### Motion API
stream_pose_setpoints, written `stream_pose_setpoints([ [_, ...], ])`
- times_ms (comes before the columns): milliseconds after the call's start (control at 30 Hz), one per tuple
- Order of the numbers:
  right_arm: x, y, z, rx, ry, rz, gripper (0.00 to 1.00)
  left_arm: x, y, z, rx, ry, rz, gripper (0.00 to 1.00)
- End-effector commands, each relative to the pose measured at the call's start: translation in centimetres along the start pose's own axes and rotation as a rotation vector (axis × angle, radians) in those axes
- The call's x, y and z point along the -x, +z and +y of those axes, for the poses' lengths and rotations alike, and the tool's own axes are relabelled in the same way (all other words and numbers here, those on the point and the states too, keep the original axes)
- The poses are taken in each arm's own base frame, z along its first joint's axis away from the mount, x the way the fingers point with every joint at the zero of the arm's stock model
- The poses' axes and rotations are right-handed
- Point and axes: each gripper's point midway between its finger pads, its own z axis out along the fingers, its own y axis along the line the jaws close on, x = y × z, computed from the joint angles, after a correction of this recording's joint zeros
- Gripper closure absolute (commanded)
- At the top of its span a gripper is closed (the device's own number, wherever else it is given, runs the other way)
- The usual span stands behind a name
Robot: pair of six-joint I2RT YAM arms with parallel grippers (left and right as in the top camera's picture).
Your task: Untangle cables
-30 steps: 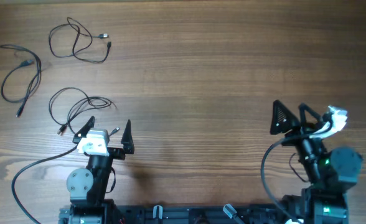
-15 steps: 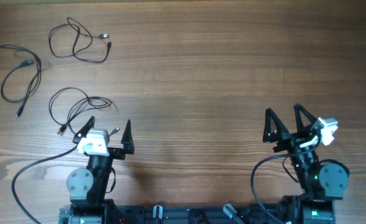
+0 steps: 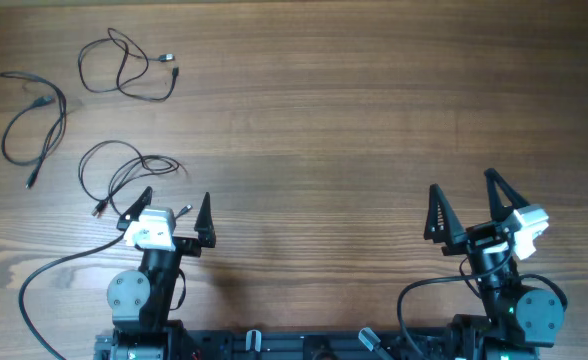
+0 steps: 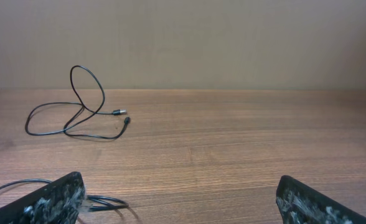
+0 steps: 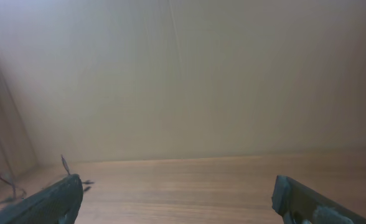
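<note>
Three thin black cables lie apart on the left of the wooden table. One loops at the far left corner [image 3: 122, 68], one lies by the left edge [image 3: 40, 102], and one [image 3: 124, 172] lies just beyond my left gripper [image 3: 174, 196]. That gripper is open and holds nothing. In the left wrist view the far loop [image 4: 83, 111] lies ahead, and the near cable [image 4: 108, 200] runs beside the left finger [image 4: 52, 200] of the open gripper [image 4: 180, 205]. My right gripper [image 3: 463, 185] stands open and empty at the near right, far from the cables, with its fingers [image 5: 46, 202] spread wide.
A thicker black arm cable [image 3: 49, 275] curves from the left gripper out to the left and back to the near edge. Both arm bases [image 3: 139, 295] sit at the table's front. Faint wire ends [image 5: 65, 165] show at the far left of the right wrist view.
The right arm has drawn back toward the near edge and turned, its gripper staying open. The left arm and the three cables have not moved.
</note>
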Motion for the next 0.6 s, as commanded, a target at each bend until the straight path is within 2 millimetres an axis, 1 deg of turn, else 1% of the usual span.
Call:
stream_pose_setpoints([
  [0, -0.6, -0.1, 0.0, 0.008, -0.121, 0.004, 0.00, -0.3, 0.0, -0.4, -0.023, 0.022, 0.006, 0.00],
  [100, -2.0, 0.0, 0.0, 0.022, -0.186, 0.026, 0.00, -0.3, 0.0, -0.4, -0.023, 0.022, 0.006, 0.00],
  [267, -4.1, 0.1, -0.7, 0.019, -0.182, 0.041, 0.00, -0.3, 0.0, -0.4, -0.023, 0.022, 0.006, 0.00],
  [400, -4.9, 0.1, -0.4, 0.037, -0.250, 0.069, 0.00, -0.3, 0.0, -0.4, -0.023, 0.022, 0.006, 0.00],
  [433, -5.3, 0.1, -0.5, 0.035, -0.255, 0.085, 0.00, -0.3, 0.0, -0.4, -0.023, 0.022, 0.006, 0.00],
  [533, -7.5, -0.2, -1.1, 0.026, -0.257, 0.179, 0.00, -0.3, 0.0, -0.4, -0.023, 0.022, 0.006, 0.00],
  [567, -7.5, -0.2, -1.0, 0.027, -0.258, 0.176, 0.00, -0.3, 0.0, -0.4, -0.023, 0.022, 0.006, 0.00],
])
